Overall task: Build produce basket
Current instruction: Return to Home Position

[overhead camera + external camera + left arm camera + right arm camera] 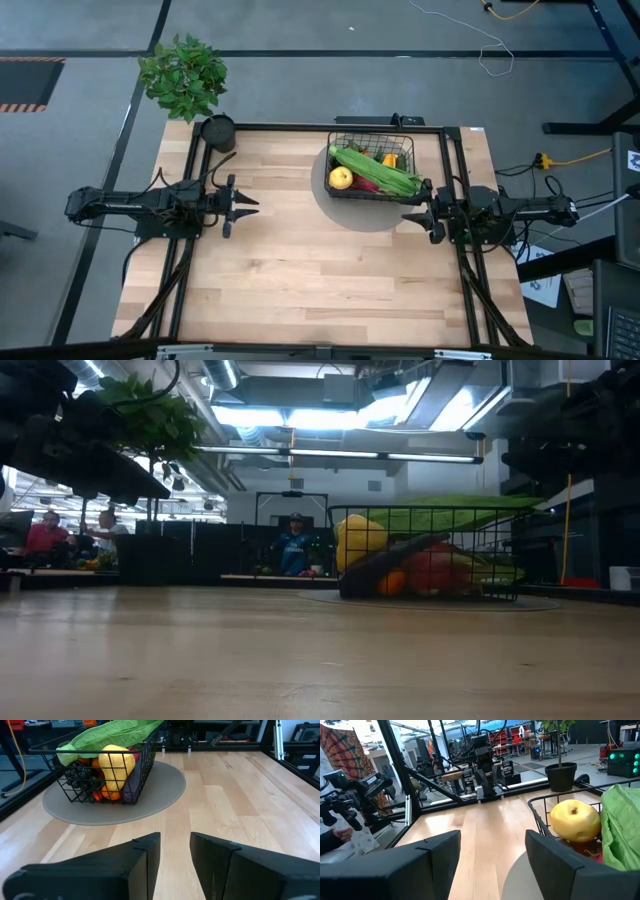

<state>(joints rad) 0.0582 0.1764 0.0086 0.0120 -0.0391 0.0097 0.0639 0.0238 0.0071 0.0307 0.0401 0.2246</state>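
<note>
The black wire basket [372,140] stands on a round grey mat [352,216] at the table's far right. It holds produce: a yellow fruit [341,178], a long green vegetable [380,172] lying across the top, and orange, red and dark pieces beneath. My left gripper [248,206] is open over the table's left half, pointing toward the basket [100,770] and well short of it. My right gripper [410,218] is open at the basket's near right corner, beside the rim [540,805], touching nothing.
A leafy plant [183,75] in a small round black pot stands at the far left corner. Bare wood spreads across the table's middle and near side [320,280]. People sit in the room beyond [294,550].
</note>
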